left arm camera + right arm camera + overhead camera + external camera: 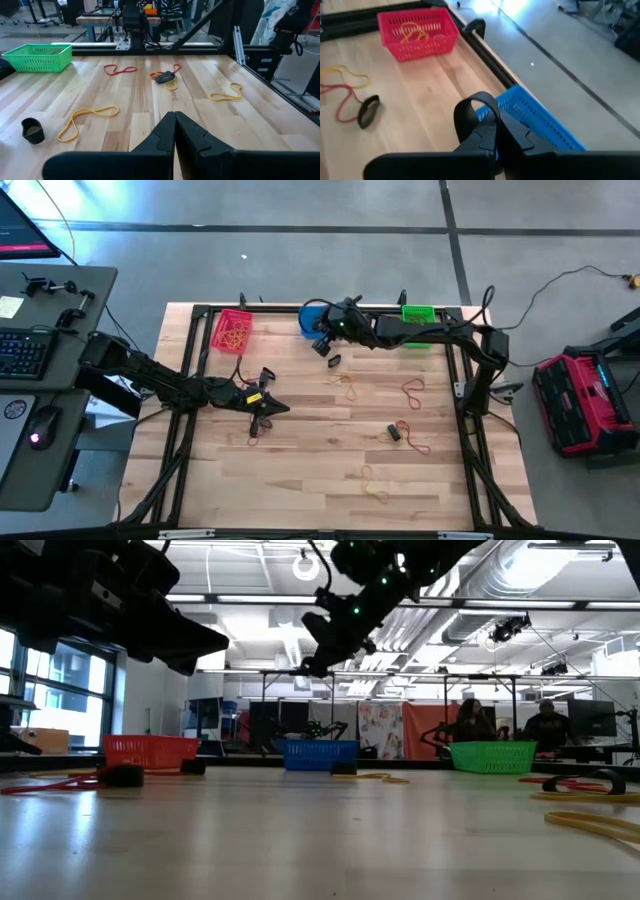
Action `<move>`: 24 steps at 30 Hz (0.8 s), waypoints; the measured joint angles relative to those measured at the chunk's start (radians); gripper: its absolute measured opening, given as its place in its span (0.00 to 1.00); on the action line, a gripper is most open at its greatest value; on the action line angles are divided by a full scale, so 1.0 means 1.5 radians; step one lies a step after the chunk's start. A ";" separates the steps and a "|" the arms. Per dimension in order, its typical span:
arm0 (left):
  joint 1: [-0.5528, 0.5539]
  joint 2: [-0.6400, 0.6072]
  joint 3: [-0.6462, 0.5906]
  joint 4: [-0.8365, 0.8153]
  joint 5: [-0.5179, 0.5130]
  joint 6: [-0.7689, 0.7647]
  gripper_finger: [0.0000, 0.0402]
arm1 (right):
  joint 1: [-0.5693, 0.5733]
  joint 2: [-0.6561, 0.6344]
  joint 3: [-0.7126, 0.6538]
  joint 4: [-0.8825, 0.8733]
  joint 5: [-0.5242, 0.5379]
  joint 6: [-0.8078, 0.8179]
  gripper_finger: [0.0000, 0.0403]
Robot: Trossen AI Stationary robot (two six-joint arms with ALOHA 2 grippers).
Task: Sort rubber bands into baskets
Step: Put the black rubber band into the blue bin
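Viewing from above: left gripper (268,406) hangs closed and empty over the middle-left of the wooden table (300,480); right gripper (325,340) reaches over the blue basket (311,316) at the far edge.
Baskets, high view: red basket (231,331) lies beyond the left gripper with yellow bands inside; green basket (418,313) sits behind the right arm's forearm.
Loose bands, high view: red band (412,389), yellow band (376,485) and black band (394,432) lie scattered between the two arms and nearer the front edge.
Writing, high view: none can be read on the baskets or the arms.

Low view, baskets: red basket (150,751), blue basket (319,753) and green basket (492,756) stand in a row along the far edge, well apart.
Low view, right gripper (318,658): it hangs in the air above the blue basket.
Low view, room: seated people (472,722) show beyond the green basket.

Left wrist view, left gripper (175,131): fingers pressed together, nothing between them.
Left wrist view, ahead of gripper: yellow band (87,120) and black band (33,131) near; red band (119,70) and green basket (36,57) farther off.

Right wrist view, right gripper (492,135): jaws shut on a black rubber band (472,112), whose loop stands up from the fingertips.
Right wrist view, surroundings: blue basket (540,122) just beside the fingertips; red basket (417,28) farther ahead; another black band (368,110) lies on the table.
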 joint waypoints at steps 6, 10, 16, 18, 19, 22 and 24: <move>0.000 0.000 0.000 0.000 0.000 0.001 0.00 | -0.037 0.018 -0.017 -0.009 -0.027 0.011 0.00; 0.000 0.000 0.000 0.000 -0.001 0.001 0.00 | -0.055 0.044 -0.017 -0.004 -0.035 0.013 0.00; 0.000 0.000 0.000 0.000 -0.002 0.001 0.00 | -0.083 0.085 -0.018 0.015 -0.069 0.038 0.00; 0.000 0.000 0.000 0.000 -0.002 0.001 0.00 | -0.089 0.092 -0.018 0.016 -0.069 0.051 0.00; 0.000 0.000 0.000 0.000 -0.002 0.001 0.00 | -0.091 0.093 -0.018 0.017 -0.068 0.056 0.00; 0.000 0.000 0.000 0.000 -0.003 0.001 0.00 | -0.098 0.094 -0.018 0.017 -0.070 0.080 0.00; 0.000 0.000 0.000 0.000 -0.003 0.001 0.00 | -0.102 0.094 -0.018 0.017 -0.070 0.099 0.00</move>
